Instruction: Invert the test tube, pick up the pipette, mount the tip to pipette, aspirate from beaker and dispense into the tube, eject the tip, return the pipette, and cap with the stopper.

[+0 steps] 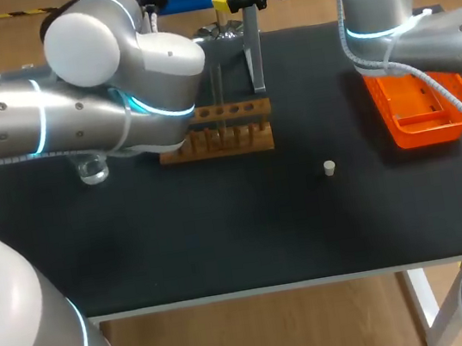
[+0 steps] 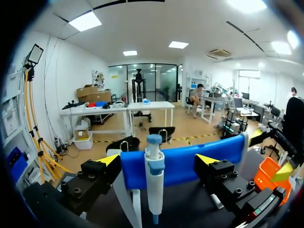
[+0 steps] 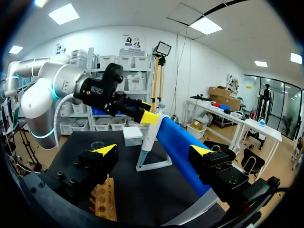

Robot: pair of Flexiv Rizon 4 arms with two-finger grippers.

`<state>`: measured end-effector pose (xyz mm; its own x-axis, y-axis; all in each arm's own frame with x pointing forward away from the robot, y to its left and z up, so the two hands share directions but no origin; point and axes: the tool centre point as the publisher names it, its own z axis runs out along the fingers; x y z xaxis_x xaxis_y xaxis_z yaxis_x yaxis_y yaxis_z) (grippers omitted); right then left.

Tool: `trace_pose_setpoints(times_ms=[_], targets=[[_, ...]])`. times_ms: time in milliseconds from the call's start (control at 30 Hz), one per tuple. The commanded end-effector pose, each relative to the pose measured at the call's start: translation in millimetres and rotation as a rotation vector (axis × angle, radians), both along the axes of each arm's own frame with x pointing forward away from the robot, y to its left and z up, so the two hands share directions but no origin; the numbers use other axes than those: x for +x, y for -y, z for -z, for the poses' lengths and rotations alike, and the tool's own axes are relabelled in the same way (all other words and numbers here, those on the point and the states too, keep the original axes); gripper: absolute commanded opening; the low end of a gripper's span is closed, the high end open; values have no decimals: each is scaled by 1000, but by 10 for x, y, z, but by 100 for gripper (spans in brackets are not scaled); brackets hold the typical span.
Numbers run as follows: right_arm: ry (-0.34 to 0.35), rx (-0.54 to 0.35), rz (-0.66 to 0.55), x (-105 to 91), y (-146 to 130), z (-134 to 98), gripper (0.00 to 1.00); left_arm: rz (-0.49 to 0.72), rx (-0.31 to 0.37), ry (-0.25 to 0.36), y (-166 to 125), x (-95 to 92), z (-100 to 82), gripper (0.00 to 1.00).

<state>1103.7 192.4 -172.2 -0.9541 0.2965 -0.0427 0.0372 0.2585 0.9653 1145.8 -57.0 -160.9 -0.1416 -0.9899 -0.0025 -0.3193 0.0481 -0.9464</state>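
The white and blue pipette hangs on the stand's blue bar, between the wide-apart fingers of my left gripper, which is open and touches it on neither side. My right gripper is open too, astride the same blue bar a little way from the pipette. A test tube stands in the wooden rack. The glass beaker sits left of the rack, partly under my left arm. The white stopper lies alone on the black mat.
An orange tip tray lies at the right, under my right arm. The stand's metal post rises just behind the rack. My left arm's big elbow hangs over the table's left half.
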Motion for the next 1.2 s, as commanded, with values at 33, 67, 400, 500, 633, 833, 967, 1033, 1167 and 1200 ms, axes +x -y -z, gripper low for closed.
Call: trace_pose_setpoints(times_ms=[33,67,400,500,633,833,967,1033,1167,1200], targets=[[-3,-3,-3,10,7,-7,100,51,21,-12,-75,-140,-202,100],[-3,-3,-3,10,7,-7,100,73,40,-17,-82,-171,-249,100],[-3,-3,-3,10,7,-7,100,466,72,57,-84,-702,-556,100],[-3,-3,-3,10,7,-7,100,624,37,92,-53,-865,-556,100],[-3,-3,-3,10,7,-7,100,776,49,104,43,-1100,-523,100],[-3,-3,-3,10,7,-7,100,950,26,98,210,-1345,-345,100],[-3,-3,-3,10,7,-7,100,1050,12,105,317,-1453,-212,100],[-3,-3,-3,10,7,-7,100,1084,22,95,364,-1489,-152,100],[-3,-3,-3,10,7,-7,100,1131,23,95,425,-1540,-47,100],[-3,-3,-3,10,7,-7,100,1140,13,100,437,-1547,-28,100]])
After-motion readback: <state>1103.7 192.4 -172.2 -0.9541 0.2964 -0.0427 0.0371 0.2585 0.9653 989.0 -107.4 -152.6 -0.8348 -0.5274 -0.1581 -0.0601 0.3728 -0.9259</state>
